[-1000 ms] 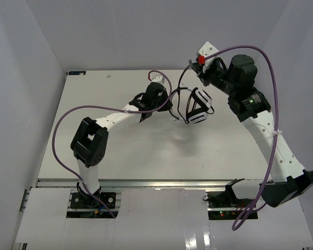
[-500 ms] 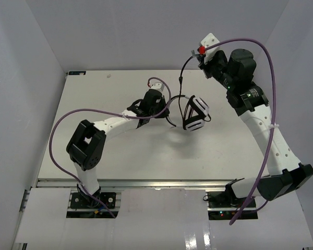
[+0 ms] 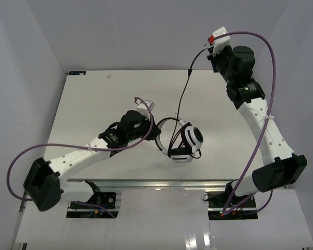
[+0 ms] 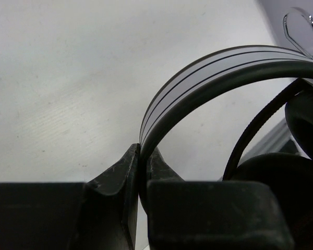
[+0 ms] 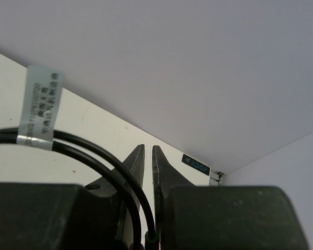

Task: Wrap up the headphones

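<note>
The headphones [image 3: 187, 142] hang just above the near middle of the table, white earcups folded together. My left gripper [image 3: 154, 129] is shut on their thin headband [image 4: 224, 65], which arcs up and to the right from between the jaws; my left gripper [image 4: 144, 152] shows no gap around it. A black ear pad [image 4: 274, 179] fills the lower right of that view. The thin black cable [image 3: 183, 94] runs taut from the earcups up to my right gripper [image 3: 208, 50], raised at the back right. My right gripper [image 5: 148, 148] is shut on the cable's end [image 5: 155, 237], deep between the jaws, and a looped stretch of cable [image 5: 94, 151] carries a grey tag [image 5: 41, 101].
Thick purple robot cables [image 3: 273, 78] loop beside both arms. The table's near edge meets a metal rail [image 3: 156, 183] close under the headphones. Grey walls [image 3: 21, 78] enclose the left, back and right sides.
My left gripper has drawn the headphones from the table's back middle toward the near edge. My right gripper has moved to the right with the cable end, pulling the cable straight.
</note>
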Controlling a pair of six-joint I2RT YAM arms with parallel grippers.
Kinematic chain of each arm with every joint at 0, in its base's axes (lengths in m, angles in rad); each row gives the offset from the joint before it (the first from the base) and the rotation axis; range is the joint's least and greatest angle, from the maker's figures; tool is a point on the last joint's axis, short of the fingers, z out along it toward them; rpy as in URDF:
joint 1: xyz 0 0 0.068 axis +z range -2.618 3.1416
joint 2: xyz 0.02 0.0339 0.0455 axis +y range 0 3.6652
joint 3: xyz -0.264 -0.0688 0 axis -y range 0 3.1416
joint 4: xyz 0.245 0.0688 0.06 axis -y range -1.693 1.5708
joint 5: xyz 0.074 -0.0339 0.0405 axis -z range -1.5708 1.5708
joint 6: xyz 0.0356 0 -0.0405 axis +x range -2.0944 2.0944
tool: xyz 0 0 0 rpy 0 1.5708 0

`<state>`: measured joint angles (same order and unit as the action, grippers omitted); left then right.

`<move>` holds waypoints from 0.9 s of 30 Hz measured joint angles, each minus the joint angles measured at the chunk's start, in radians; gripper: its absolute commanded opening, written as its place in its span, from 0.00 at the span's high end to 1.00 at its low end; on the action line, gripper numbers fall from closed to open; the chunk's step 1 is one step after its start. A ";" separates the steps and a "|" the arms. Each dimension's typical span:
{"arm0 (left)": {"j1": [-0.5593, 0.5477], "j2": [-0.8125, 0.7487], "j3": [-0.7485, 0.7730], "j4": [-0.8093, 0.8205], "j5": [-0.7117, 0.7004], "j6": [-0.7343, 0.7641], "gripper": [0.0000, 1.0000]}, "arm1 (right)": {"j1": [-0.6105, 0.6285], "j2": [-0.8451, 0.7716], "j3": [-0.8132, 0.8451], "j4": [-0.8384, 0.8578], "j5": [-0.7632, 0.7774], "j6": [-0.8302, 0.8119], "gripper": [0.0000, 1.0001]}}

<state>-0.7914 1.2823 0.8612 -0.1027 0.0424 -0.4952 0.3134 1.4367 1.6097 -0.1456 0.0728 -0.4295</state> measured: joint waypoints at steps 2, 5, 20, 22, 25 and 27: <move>0.000 -0.108 0.001 -0.026 -0.003 0.003 1.00 | 0.000 -0.005 -0.022 0.007 0.000 0.016 0.92; 0.000 -0.235 0.023 -0.074 -0.010 0.002 1.00 | -0.001 -0.017 -0.077 0.015 -0.004 0.043 0.92; 0.000 -0.332 0.133 -0.300 -0.167 0.032 1.00 | -0.172 -0.082 -0.177 0.024 -0.217 0.300 0.92; -0.001 -0.323 0.128 -0.306 -0.167 0.035 1.00 | -0.183 -0.089 -0.179 0.030 -0.252 0.325 0.92; -0.001 -0.313 0.119 -0.308 -0.166 0.036 1.00 | -0.192 -0.099 -0.190 0.049 -0.310 0.365 0.92; -0.001 -0.301 0.102 -0.306 -0.160 0.036 1.00 | -0.197 -0.101 -0.192 0.068 -0.356 0.397 0.92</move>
<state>-0.7921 0.9810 0.9631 -0.4089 -0.1175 -0.4596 0.1162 1.3357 1.4181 -0.0773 -0.2835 -0.0328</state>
